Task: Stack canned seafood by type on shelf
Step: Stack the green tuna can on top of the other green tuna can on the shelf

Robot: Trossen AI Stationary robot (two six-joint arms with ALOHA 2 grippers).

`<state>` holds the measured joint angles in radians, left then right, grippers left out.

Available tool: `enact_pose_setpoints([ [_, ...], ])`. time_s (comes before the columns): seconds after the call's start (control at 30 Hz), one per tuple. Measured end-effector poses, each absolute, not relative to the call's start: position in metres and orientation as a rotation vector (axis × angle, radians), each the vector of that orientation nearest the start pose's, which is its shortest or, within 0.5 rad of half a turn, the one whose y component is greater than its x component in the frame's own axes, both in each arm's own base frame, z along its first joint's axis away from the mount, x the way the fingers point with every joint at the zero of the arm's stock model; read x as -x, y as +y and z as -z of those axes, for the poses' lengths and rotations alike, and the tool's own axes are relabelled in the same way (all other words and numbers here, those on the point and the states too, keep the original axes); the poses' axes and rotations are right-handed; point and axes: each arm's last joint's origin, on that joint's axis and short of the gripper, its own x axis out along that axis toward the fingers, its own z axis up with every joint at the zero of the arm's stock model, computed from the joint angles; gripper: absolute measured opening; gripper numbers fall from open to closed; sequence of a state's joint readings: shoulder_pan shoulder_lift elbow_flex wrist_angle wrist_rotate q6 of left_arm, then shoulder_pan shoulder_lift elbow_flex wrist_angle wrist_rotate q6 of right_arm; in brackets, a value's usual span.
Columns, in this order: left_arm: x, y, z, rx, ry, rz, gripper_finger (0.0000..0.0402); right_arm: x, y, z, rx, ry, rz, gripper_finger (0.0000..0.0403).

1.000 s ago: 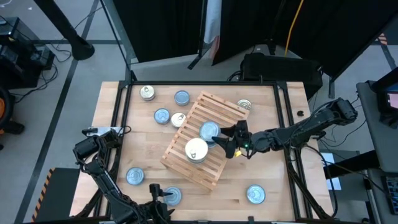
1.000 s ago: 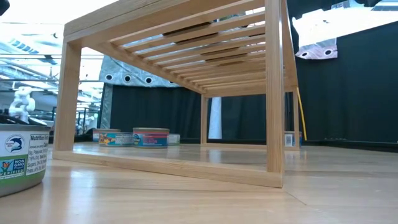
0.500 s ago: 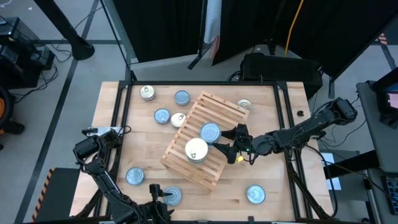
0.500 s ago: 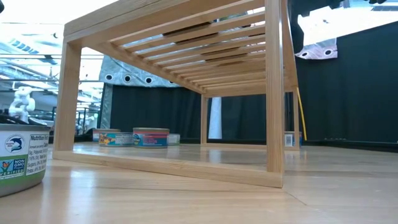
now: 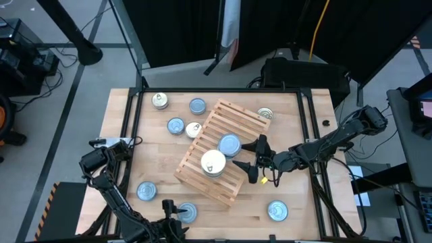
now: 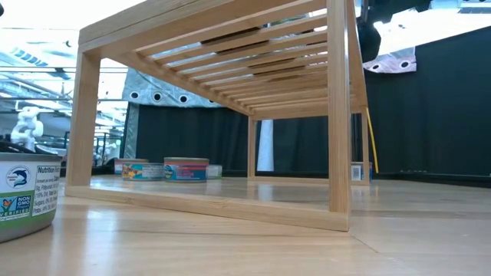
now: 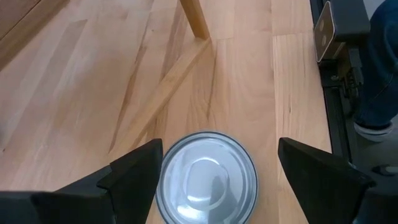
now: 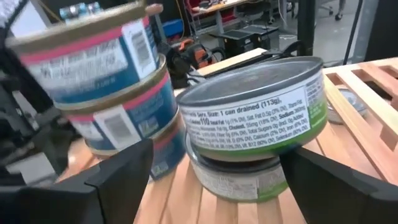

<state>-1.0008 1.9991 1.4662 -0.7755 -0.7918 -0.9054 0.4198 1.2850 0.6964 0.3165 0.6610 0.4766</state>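
- Having barely moved, the right gripper (image 5: 254, 162) is still sitting at the rack's right edge, beside the blue-topped tin (image 5: 229, 144).
- Its fingers are spreading wide and gripping nothing; the right wrist view is showing two stacks on the slats, a green-labelled pair (image 8: 249, 140) and a blue-and-pink-labelled pile (image 8: 118, 93), close together.
- From above, the white-topped stack (image 5: 213, 162) is resting on the shelf just beside the blue-topped one.
- Other tins are lying scattered on the tabletop (image 5: 304, 202) around the rack.
- Waiting at the table's near edge, the left gripper (image 5: 172, 209) is hanging fully open over a silver-topped tin (image 7: 207, 180), holding nothing.
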Motion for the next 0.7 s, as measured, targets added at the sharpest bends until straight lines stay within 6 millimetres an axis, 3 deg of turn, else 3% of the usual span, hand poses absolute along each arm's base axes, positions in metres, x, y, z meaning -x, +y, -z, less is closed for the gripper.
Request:
enact_pose_setpoints([
  [0.33, -0.230, -0.321, -0.186, -0.166, 0.777, -0.190, 0.0327, -0.252, 0.099, -0.247, -0.186, 0.235, 0.285, 0.0341],
  [0.7, -0.231, -0.320, -0.186, -0.164, 0.780, -0.191, 0.0327, -0.260, 0.097, -0.288, -0.116, 0.421, 0.204, 0.0341],
])
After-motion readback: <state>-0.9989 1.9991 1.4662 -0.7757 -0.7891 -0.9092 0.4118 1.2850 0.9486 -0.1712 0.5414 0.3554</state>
